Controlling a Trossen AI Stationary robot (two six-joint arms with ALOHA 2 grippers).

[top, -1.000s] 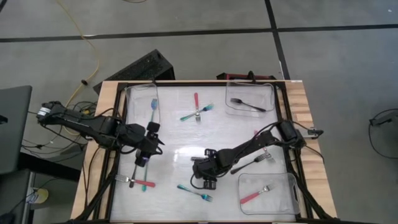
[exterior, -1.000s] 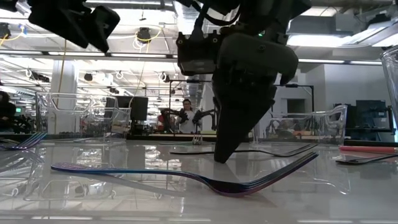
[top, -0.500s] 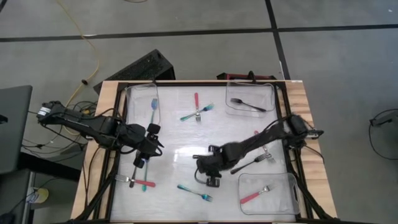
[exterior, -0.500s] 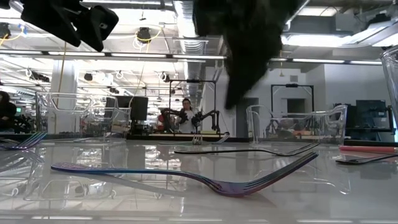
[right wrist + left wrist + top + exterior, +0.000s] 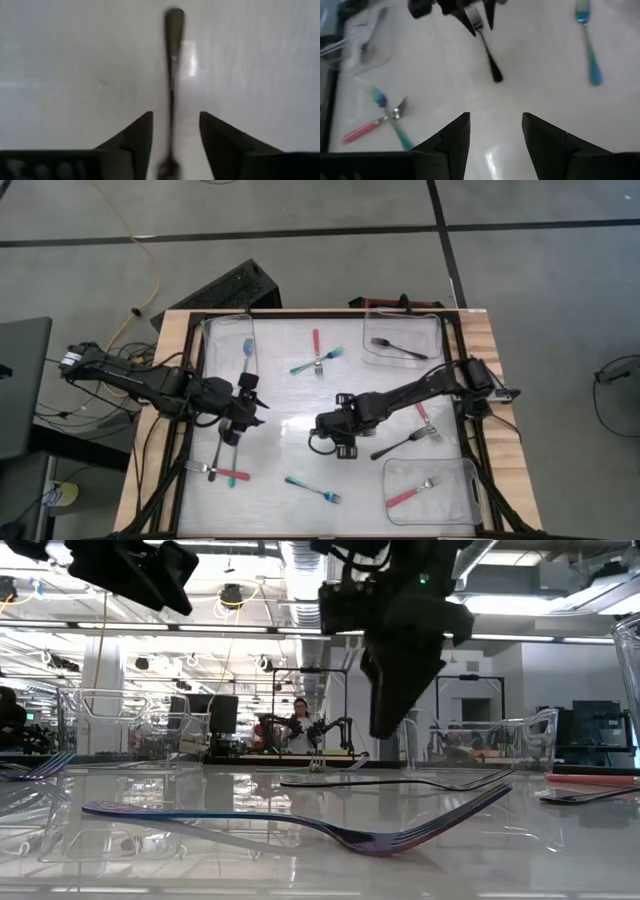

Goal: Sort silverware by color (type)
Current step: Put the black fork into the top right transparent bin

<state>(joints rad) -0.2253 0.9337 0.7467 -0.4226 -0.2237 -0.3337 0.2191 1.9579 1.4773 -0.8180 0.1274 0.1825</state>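
Right gripper [image 5: 342,448]: mid-table, lifted off the surface in the low view [image 5: 392,725]. Fingers [image 5: 135,137] spread, w/ a black fork [image 5: 171,75] lying lengthwise in the gap btwn them in its wrist view; can't tell if they touch it.
Left gripper [image 5: 229,437]: left-centre of table, fingers [image 5: 451,141] apart, nothing btwn them.
Black fork, seen from left wrist: [image 5: 487,50] dark, slim, tines up by the right gripper's tips.
Teal fork, front [image 5: 312,489]: blue-teal handle, metal tines, alone near the front edge; iridescent purple-blue in the low view [image 5: 300,823].
Crossed pair, far side [image 5: 316,361]: one red-handled, one teal, overlapping.
Blue fork [image 5: 246,356]: by the left rail, far side.
Red + grey pair [image 5: 222,473]: front left, just beside left gripper.
Black fork in far tray [image 5: 398,348]: inside clear tray [image 5: 440,340], far right corner.
Red fork in near tray [image 5: 410,493]: inside clear tray [image 5: 470,480], front right.
Black fork, right [image 5: 405,443]: on table btwn the two trays, crossing a red one.
Vs 1 s ago: right gripper has pulled back from beside the front teal fork toward table centre and come up; left gripper shifted slightly, spread unchanged. Forks otherwise where they were.
Background: a person [image 5: 298,730] far off in the room.
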